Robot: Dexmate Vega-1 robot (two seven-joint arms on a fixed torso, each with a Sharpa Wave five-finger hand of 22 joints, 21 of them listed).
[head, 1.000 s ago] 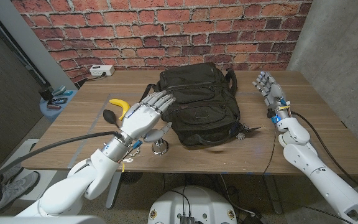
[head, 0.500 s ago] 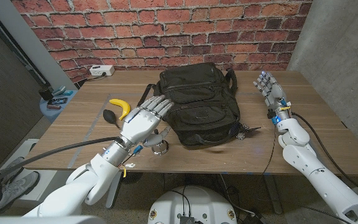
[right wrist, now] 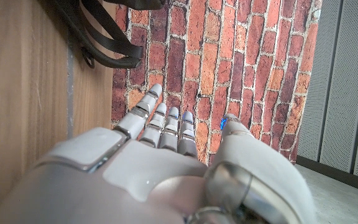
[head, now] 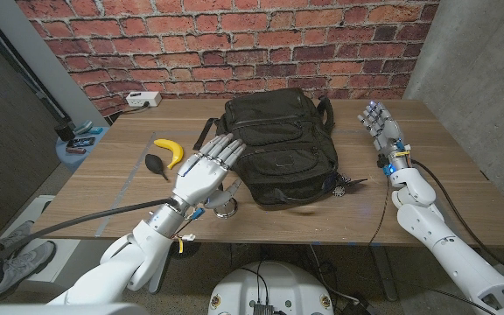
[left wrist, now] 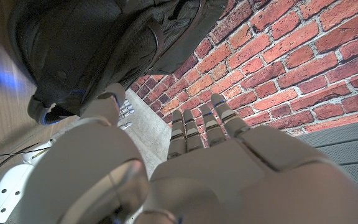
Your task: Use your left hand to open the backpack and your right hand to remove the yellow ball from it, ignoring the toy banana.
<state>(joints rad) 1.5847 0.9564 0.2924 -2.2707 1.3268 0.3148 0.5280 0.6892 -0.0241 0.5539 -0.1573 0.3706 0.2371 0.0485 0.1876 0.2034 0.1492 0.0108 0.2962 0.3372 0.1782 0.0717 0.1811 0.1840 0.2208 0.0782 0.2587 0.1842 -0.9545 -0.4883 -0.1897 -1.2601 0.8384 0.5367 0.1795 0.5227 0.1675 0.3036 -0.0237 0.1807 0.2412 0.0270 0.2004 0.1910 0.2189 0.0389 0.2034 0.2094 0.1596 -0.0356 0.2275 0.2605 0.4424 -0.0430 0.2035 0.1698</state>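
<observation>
A black backpack [head: 280, 147] lies closed on the middle of the wooden table [head: 462, 188]; its dark fabric [left wrist: 92, 43] shows beyond my left hand's fingers in the left wrist view. My left hand [head: 203, 171] hovers open at the backpack's left side, fingers stretched toward it and holding nothing. My right hand [head: 380, 125] stands open to the right of the backpack, fingers straight and apart from the bag. A backpack strap [right wrist: 107, 34] shows in the right wrist view. The yellow toy banana [head: 171, 151] lies on the table left of my left hand.
A small black object [head: 155, 162] lies beside the banana. A small metal piece [head: 224, 206] sits on the table under my left hand. A white power strip [head: 143, 100] lies at the table's back left. A brick wall [head: 234, 44] stands behind.
My left hand has barely moved, still at the backpack's left side. My right hand and the backpack have stayed put.
</observation>
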